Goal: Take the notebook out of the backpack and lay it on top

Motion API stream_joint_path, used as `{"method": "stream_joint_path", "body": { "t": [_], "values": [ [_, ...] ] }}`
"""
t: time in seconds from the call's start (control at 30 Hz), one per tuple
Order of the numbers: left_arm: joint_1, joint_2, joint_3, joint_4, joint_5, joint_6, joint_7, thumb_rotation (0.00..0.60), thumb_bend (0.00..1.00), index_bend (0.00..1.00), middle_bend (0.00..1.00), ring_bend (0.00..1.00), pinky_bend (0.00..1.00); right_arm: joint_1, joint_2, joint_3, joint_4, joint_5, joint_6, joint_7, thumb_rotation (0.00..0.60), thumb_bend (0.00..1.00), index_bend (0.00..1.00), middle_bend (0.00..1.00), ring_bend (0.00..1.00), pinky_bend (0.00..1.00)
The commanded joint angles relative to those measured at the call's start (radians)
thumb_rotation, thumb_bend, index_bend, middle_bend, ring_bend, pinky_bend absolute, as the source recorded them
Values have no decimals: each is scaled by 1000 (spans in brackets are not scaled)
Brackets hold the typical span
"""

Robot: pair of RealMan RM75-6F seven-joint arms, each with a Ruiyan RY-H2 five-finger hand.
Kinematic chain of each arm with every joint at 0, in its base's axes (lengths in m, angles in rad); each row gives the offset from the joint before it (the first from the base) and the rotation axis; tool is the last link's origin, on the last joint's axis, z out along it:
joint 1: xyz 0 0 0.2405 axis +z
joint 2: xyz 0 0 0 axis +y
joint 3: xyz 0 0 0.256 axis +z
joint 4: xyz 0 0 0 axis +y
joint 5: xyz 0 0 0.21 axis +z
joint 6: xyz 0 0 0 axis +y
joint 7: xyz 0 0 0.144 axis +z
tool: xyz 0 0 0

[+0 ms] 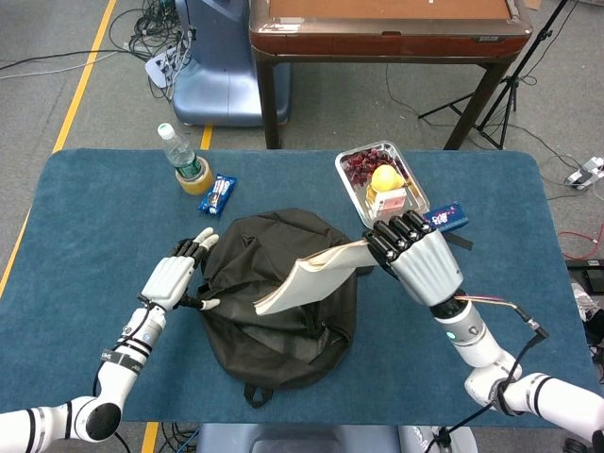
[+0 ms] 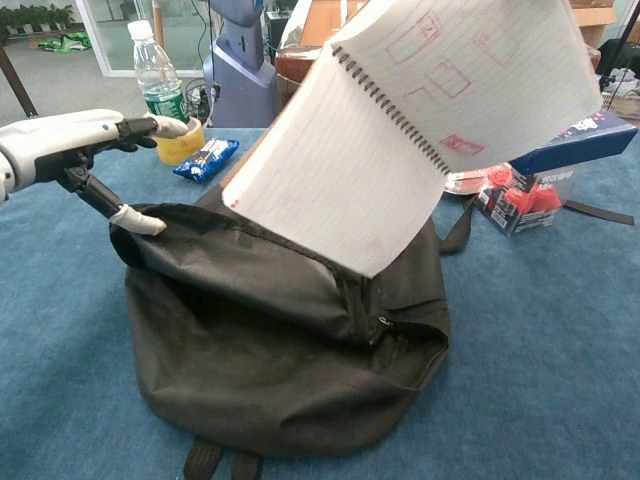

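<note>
Right hand [image 1: 415, 260], right of centre in the head view: fingers clamped on the far edge of the notebook [image 1: 307, 276], holding it up off the bag. Not visible in the chest view beyond the top of the frame.

Notebook fully clear of the backpack [image 1: 274, 293], hanging open above it. In the chest view, lined pages [image 2: 440, 110] fanned wide across the upper middle and right, spiral binding running diagonally from upper centre down toward the right. Lower corner drooping over the bag's zip opening, apart from the fabric as far as can be told.

Long axis slanting from the right hand, at the upper right of the bag, down and leftward to the free end over the bag's middle. Free end thus pointing toward the left hand [image 1: 172, 279], yet only the right hand gripping.

Left hand at the left rim of the bag, fingers spread and nothing clasped; in the chest view one fingertip resting at the bag's edge [image 2: 140, 222], perhaps pinning it down.

Judgement: extraction done, laying still to come. Needed next, probably: lowering and flattening so the notebook lands flat on the slack black top, not back into the mouth.

Behind, upper frame: water bottle [image 1: 179, 151], snack packet [image 1: 218, 193], metal tray [image 1: 351, 189] of food, blue box [image 1: 448, 217].
</note>
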Motion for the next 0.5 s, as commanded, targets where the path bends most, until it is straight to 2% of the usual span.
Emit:
{"method": "stream_joint_path", "body": {
  "t": [0.03, 0.13, 0.23, 0.33, 0.5],
  "values": [
    [6, -11, -1, 28, 53, 42, 1, 600, 88, 0, 0, 0, 0, -12, 24, 1, -12, 12, 0, -5, 600, 495, 976, 635, 599, 617],
    [14, -26, -16, 48, 83, 66, -41, 600, 88, 0, 0, 0, 0, -20, 43, -5, -17, 25, -12, -6, 600, 495, 976, 635, 599, 617],
    [15, -9, -17, 40, 83, 48, -57, 600, 76, 0, 0, 0, 0, -22, 49, -11, -23, 28, -22, -8, 600, 495, 976, 635, 600, 617],
    [17, 19, -13, 12, 77, 37, -43, 600, 27, 0, 0, 0, 0, -13, 44, -14, -24, 27, -36, -12, 600, 495, 976, 635, 599, 617],
    [21, 49, 3, -37, 53, 34, 15, 600, 24, 0, 0, 0, 0, 12, 17, -29, -14, 15, -78, -42, 600, 496, 976, 635, 599, 617]
  ]
}}
